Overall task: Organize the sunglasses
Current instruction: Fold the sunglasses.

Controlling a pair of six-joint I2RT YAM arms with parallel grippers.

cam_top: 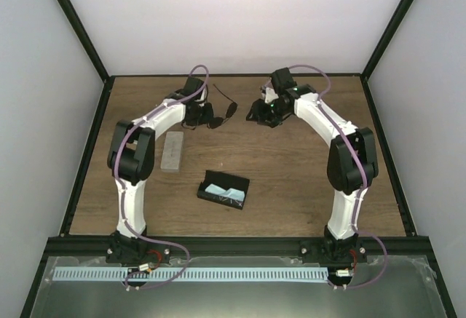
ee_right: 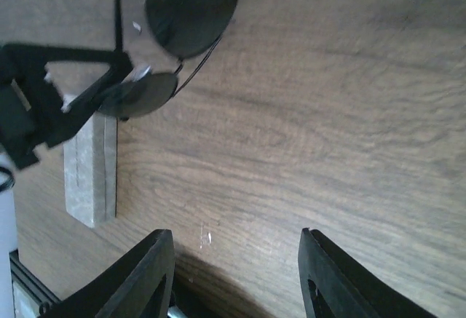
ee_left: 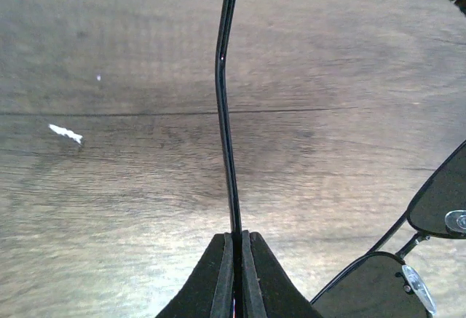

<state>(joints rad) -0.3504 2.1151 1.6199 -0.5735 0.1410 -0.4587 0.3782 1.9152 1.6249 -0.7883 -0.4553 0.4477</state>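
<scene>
A pair of sunglasses (cam_top: 216,120) with thin dark wire frames lies on the wooden table at the back middle. My left gripper (ee_left: 237,239) is shut on one slender arm of the sunglasses (ee_left: 225,114), which runs straight away from the fingertips. The dark lenses (ee_left: 439,203) show at the lower right of the left wrist view. My right gripper (ee_right: 237,234) is open over bare wood, nothing between its fingers. It faces the sunglasses (ee_right: 191,5) from the right. In the top view the left gripper (cam_top: 199,117) and right gripper (cam_top: 261,112) flank the pair.
A grey oblong case (cam_top: 172,150) lies closed left of centre, also in the right wrist view as the grey case (ee_right: 91,165). A black case (cam_top: 223,189) lies open in the middle with a light blue cloth (cam_top: 218,188) inside. Black frame rails edge the table.
</scene>
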